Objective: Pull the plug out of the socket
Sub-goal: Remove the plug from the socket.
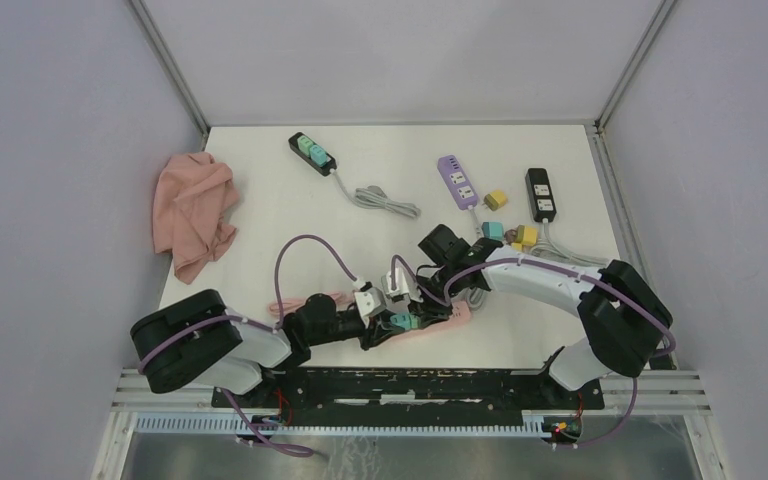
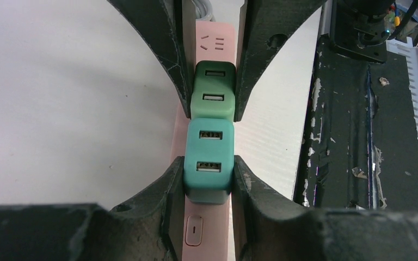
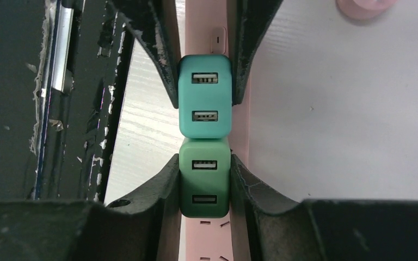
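At the near edge of the table [image 1: 260,240], top view: pink power strip [image 1: 457,316] lies flat just ahead of the arm bases, both arms bent inward over it. Left end effector [image 1: 383,323] and right end effector [image 1: 420,303] meet nose to nose above the strip; teal plug [image 1: 397,321] shows between them, jaw state unreadable from this height. Far side of table: pink cloth [image 1: 195,212] at left, three other power strips well apart from the work area, one black with teal plugs [image 1: 312,153], one purple [image 1: 457,181], one black [image 1: 541,194]. Left wrist view: left end effector [image 2: 208,168] clamped on the teal plug [image 2: 208,163], one finger flat on each side face. Plug seated in the pink power strip [image 2: 194,234], USB ports facing the camera. Green plug [image 2: 213,89] sits directly beyond it, touching, also in the strip, pinched by the right end effector [image 2: 212,103]. Right wrist view: right end effector [image 3: 204,174] closed on the green plug [image 3: 204,179], fingers pressed on both sides; teal plug [image 3: 205,103] abuts it on the far side, held by the left end effector [image 3: 205,92]. Both plugs upright in the strip [image 3: 204,239].
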{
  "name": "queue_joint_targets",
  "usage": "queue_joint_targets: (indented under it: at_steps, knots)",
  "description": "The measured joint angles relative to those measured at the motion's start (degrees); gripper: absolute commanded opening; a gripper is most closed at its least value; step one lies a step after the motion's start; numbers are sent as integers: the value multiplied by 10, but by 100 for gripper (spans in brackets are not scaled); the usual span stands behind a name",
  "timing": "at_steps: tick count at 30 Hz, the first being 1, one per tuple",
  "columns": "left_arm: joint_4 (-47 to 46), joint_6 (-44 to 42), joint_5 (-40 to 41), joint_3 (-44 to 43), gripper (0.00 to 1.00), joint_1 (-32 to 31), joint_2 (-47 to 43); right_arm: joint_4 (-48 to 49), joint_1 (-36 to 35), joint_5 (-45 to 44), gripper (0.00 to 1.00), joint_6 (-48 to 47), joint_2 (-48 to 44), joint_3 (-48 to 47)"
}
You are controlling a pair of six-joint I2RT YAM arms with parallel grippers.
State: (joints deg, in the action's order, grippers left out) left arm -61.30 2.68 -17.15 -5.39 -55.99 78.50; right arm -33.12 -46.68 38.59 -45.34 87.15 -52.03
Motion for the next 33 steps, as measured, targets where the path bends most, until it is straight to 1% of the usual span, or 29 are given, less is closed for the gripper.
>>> queue_joint_targets:
  at_steps: [3,6,11,15,20,24,26,29,33]
  knots:
    - [-3,0,0,-2,3,0,9,5,0,-22,0,42,0,-2]
    - [-10,0,3,-5,3,0,12,8,23,-11,0,55,0,-2]
    - [-26,-1,7,-13,3,2,12,0,52,29,0,-4,-29,7]
    - [-26,-1,-3,-15,3,-1,13,-19,31,27,0,-35,-40,11]
    - [-21,-1,-13,-15,3,-1,26,-5,15,1,0,23,-28,10]
    - [-33,-1,-9,-16,3,0,32,0,43,10,0,50,-26,10]
    - [-36,-1,-7,-21,3,0,33,-1,63,27,0,37,-27,10]
    - [-39,-1,-4,-25,3,0,33,-13,73,49,0,2,-33,10]
    - [-39,-1,-12,-24,3,0,33,-30,50,46,0,-31,-38,10]
